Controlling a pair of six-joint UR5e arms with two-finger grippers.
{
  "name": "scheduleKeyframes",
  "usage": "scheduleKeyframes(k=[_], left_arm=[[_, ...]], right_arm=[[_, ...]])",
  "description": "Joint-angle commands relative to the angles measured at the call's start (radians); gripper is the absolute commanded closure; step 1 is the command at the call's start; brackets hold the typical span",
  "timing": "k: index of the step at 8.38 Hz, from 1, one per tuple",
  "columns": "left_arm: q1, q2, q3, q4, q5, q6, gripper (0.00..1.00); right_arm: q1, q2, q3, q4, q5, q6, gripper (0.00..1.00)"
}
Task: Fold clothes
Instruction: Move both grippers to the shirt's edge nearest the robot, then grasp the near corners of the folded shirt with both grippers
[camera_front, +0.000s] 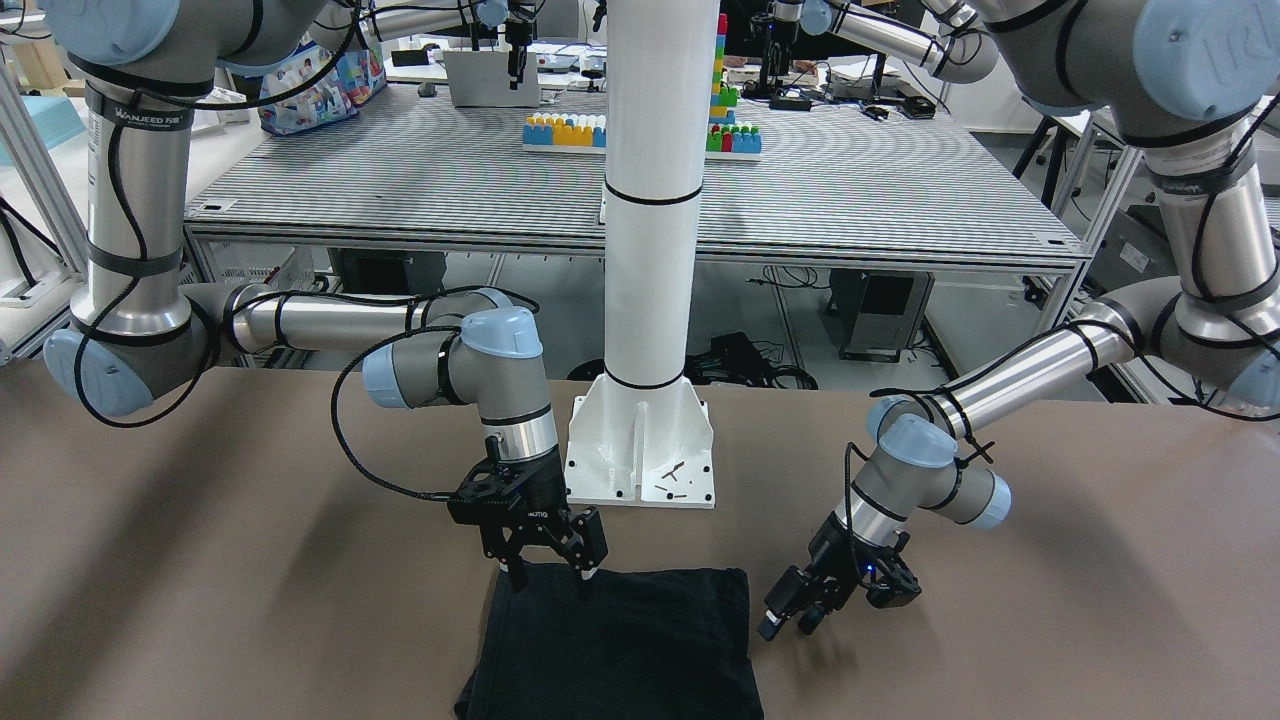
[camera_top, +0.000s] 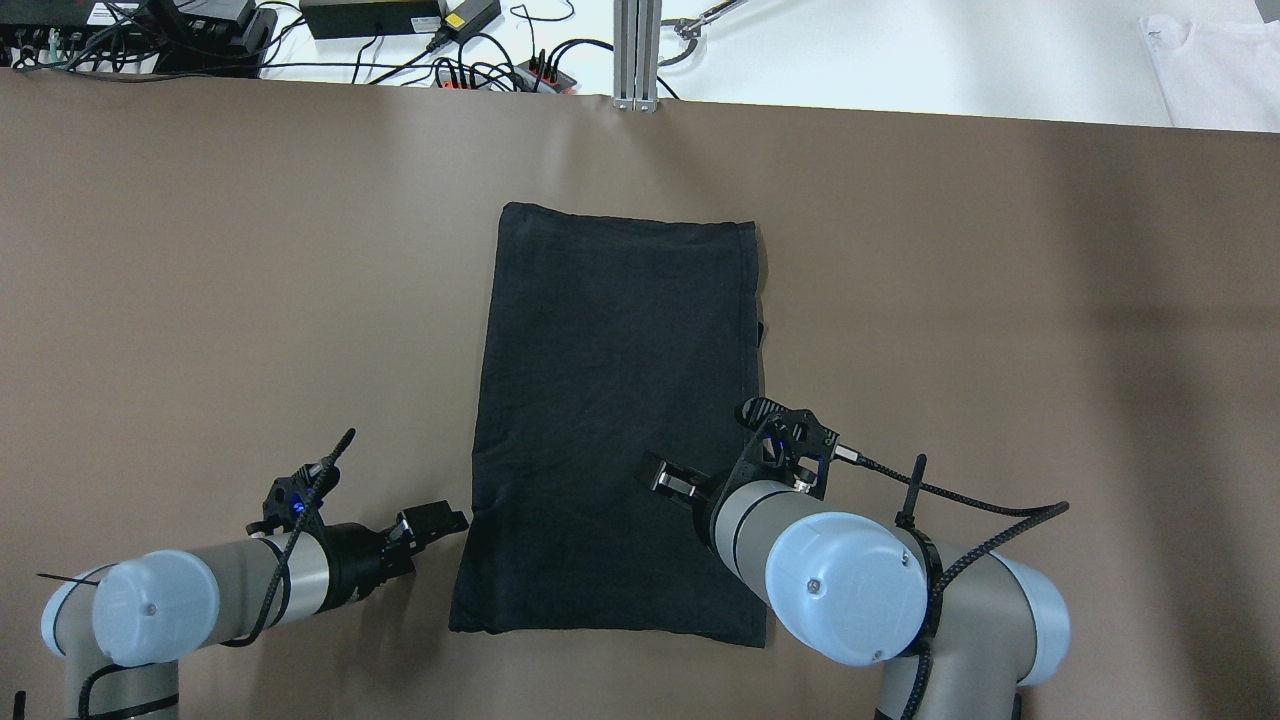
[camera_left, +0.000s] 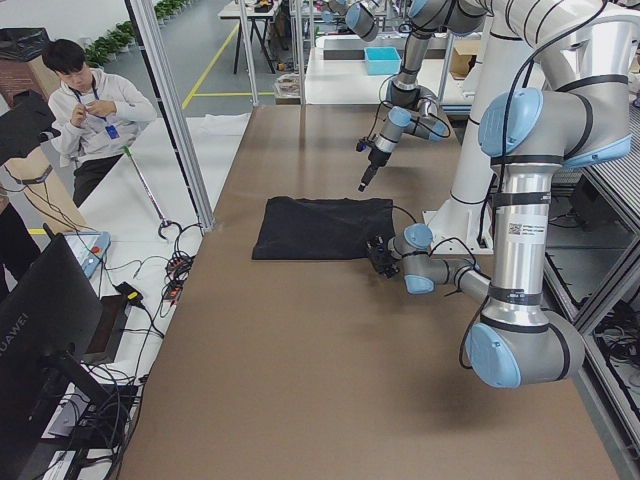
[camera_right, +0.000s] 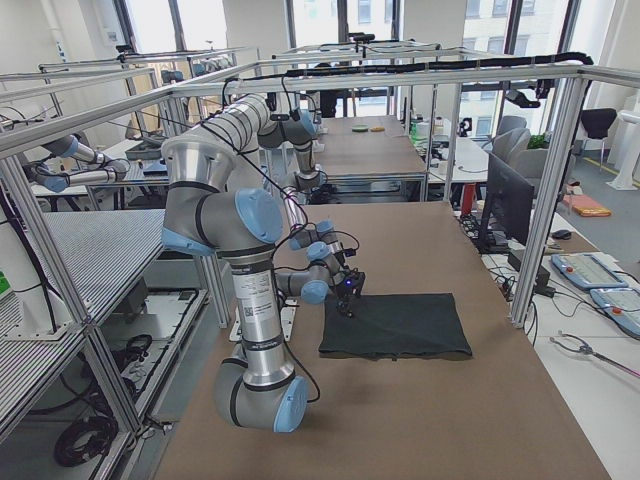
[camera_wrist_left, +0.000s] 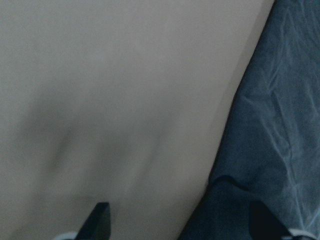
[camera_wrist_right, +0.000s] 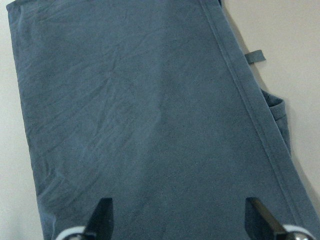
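Observation:
A black cloth, folded into a long rectangle, lies flat in the middle of the brown table. My left gripper is open and low beside the cloth's near left corner. In the left wrist view the cloth's edge runs between the two fingertips. My right gripper is open and points down over the cloth's near right part. In the right wrist view the cloth fills the frame and the fingers hold nothing. Both grippers show in the front view, the left and the right.
The robot's white pedestal stands at the table's near edge, behind the cloth. A white garment and cables lie beyond the far edge. A small tab sticks out of the cloth's right hem. A person stands off the table.

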Motion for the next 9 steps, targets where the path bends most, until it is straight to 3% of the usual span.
scheduleKeyframes(k=[1, 5, 6, 7, 9], left_arm=[[0.086, -0.018, 0.002, 0.000, 0.020, -0.041, 0.00], [0.143, -0.015, -0.028, 0.000, 0.086, -0.044, 0.03], [0.148, -0.015, -0.041, 0.001, 0.116, -0.044, 0.38], [0.148, -0.016, -0.047, 0.001, 0.118, -0.044, 0.64], [0.148, -0.006, -0.048, 0.009, 0.138, -0.043, 0.51]], right_arm=[[0.001, -0.001, 0.000, 0.000, -0.002, 0.015, 0.06], [0.000, -0.002, -0.002, 0.000, 0.000, 0.018, 0.06], [-0.002, -0.002, -0.002, 0.000, 0.000, 0.018, 0.06], [-0.002, -0.002, 0.000, 0.000, 0.000, 0.018, 0.06], [-0.002, -0.001, -0.002, 0.000, 0.000, 0.018, 0.06]])
